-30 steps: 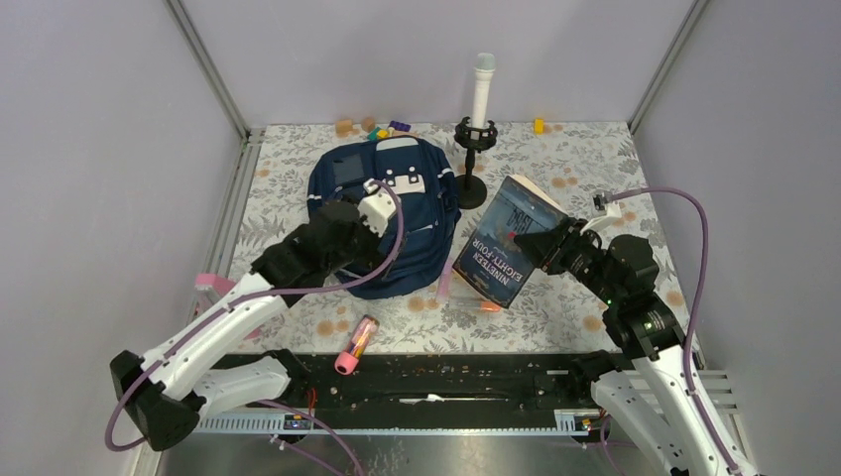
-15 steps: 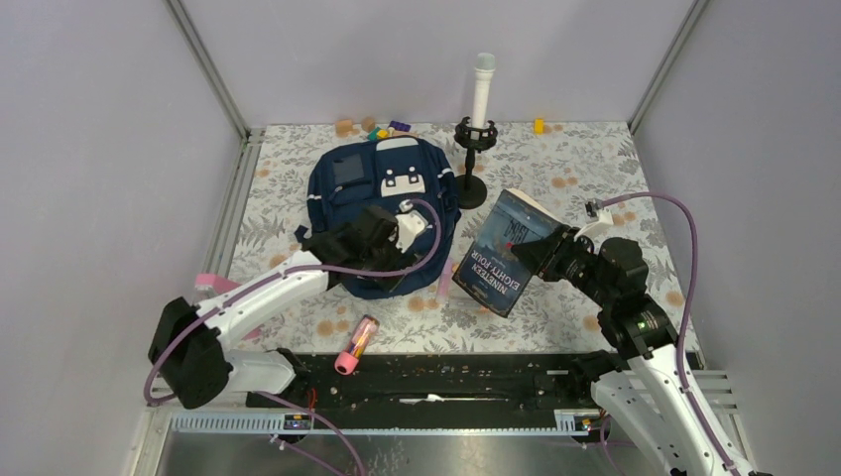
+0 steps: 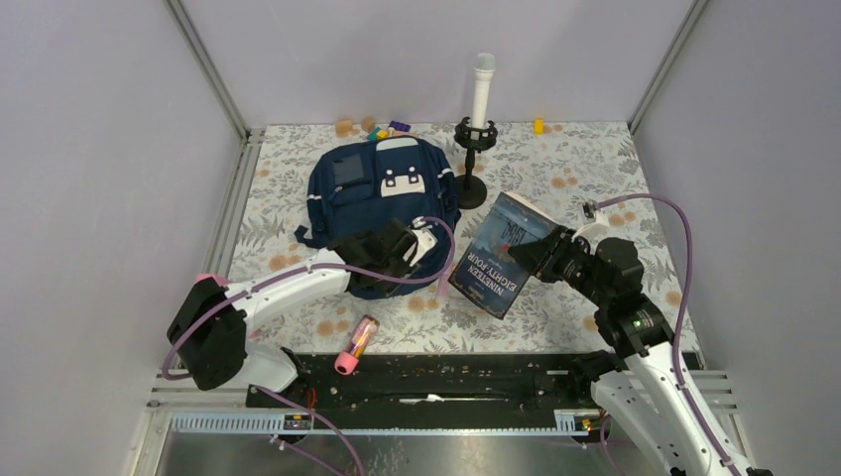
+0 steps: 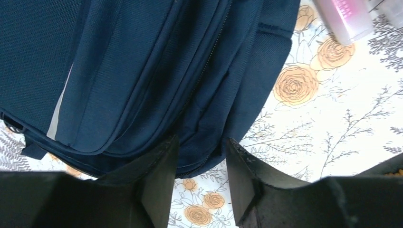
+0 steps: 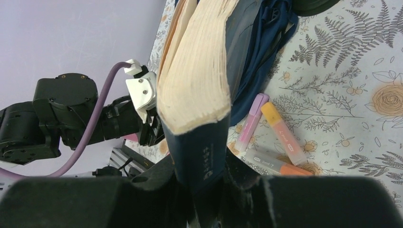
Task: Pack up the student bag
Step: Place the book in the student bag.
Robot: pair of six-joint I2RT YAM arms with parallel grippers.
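The student bag (image 3: 382,198) is laid flat on the flowered table (image 3: 595,159), left of centre, pocket side up. The left gripper (image 4: 199,159) is closing right at its near right corner. In the left wrist view the fingers (image 4: 159,166) are seen roughly halfway apart with the bag's dark edge fabric between them, but whether it's actually pinched can't be told. From overhead that gap is hidden by the wrist, so no help there. The right gripper (image 5: 199,178) is clamped on the spine of a thick book (image 5: 197,71), which is held tilted just right of the bag. The yellowed page edges and the highlighters (image 5: 280,133) lying under the book are made out clearly in the right wrist view. The printed cover is shown only from overhead.
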